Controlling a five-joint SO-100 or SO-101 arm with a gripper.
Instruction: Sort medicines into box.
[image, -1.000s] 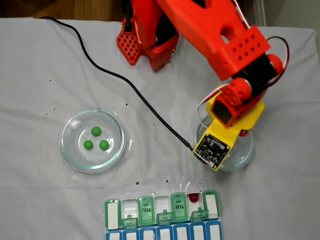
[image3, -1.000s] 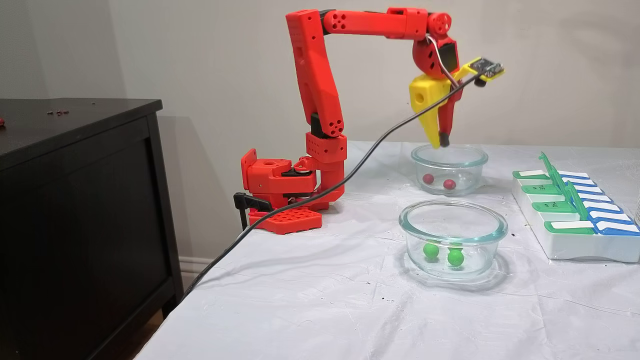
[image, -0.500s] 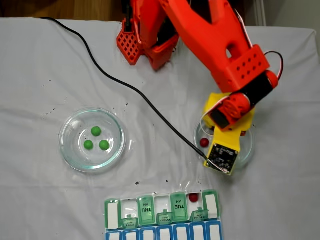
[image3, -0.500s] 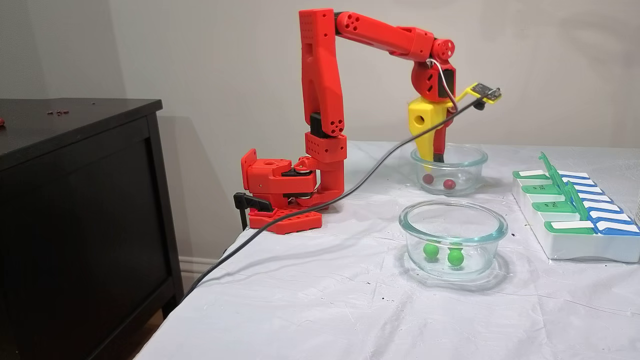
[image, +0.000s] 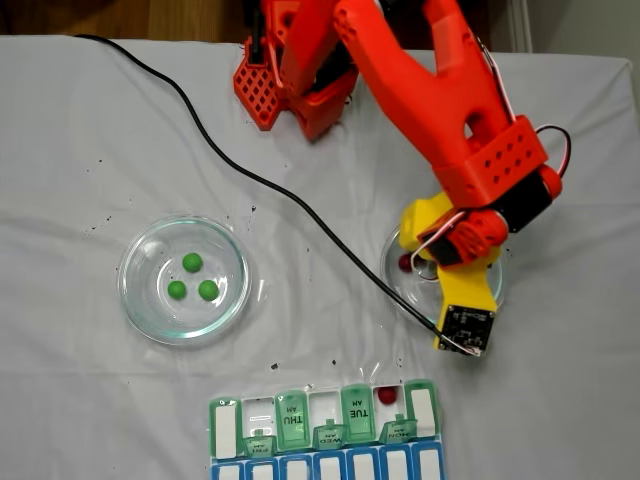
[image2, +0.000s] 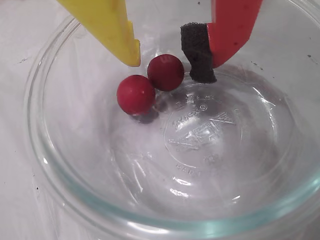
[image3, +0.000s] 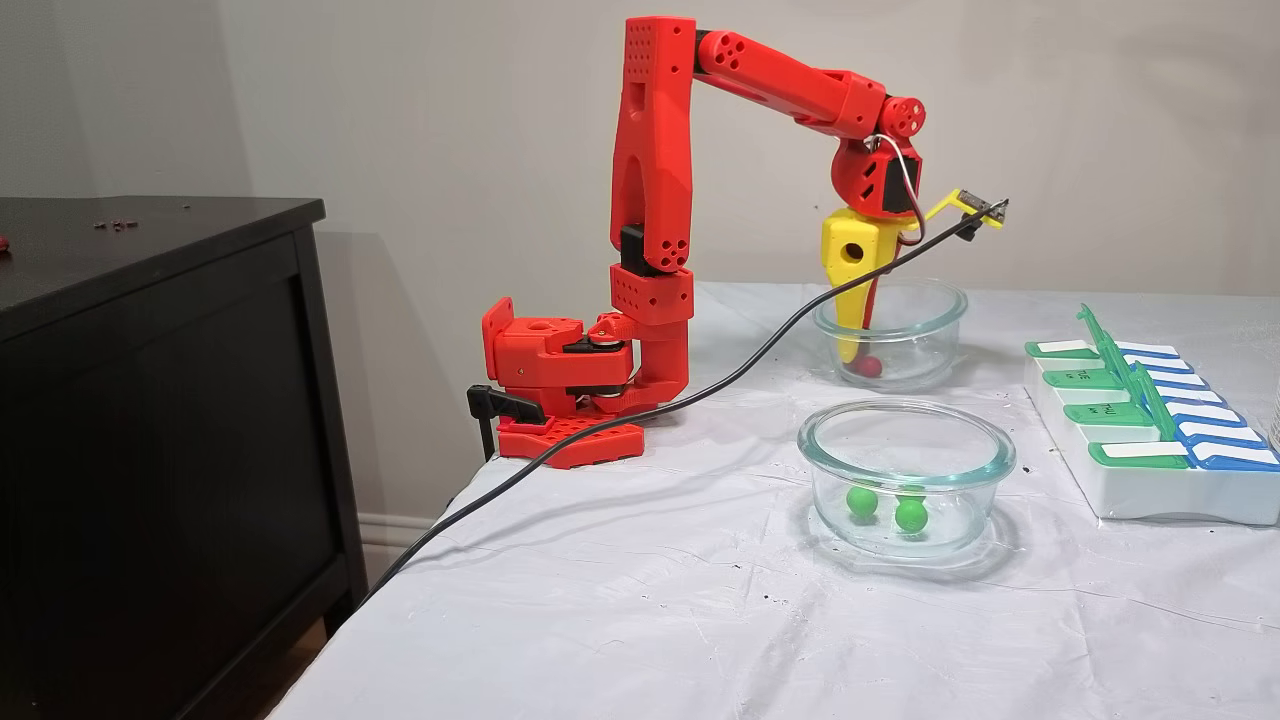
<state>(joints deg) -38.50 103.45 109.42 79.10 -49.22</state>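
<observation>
Pretty tight in there: the gripper (image2: 170, 62) is down inside the far glass dish (image2: 60, 165), its wall all around. One red ball (image2: 165, 72) sits in the gap between the spread jaws, the other red ball (image2: 135, 94) touching it, right under the yellow finger (image2: 107, 25). The rest of the dish floor is bare.

Between the smooth plastic fingers (image2: 122, 35), one tipped with a rough black foam pad (image2: 198, 52), matte dark red medicines (image2: 165, 72) lay in a glossy clear glass dish (image2: 60, 175) on wrinkled white cloth (image3: 650, 600).
</observation>
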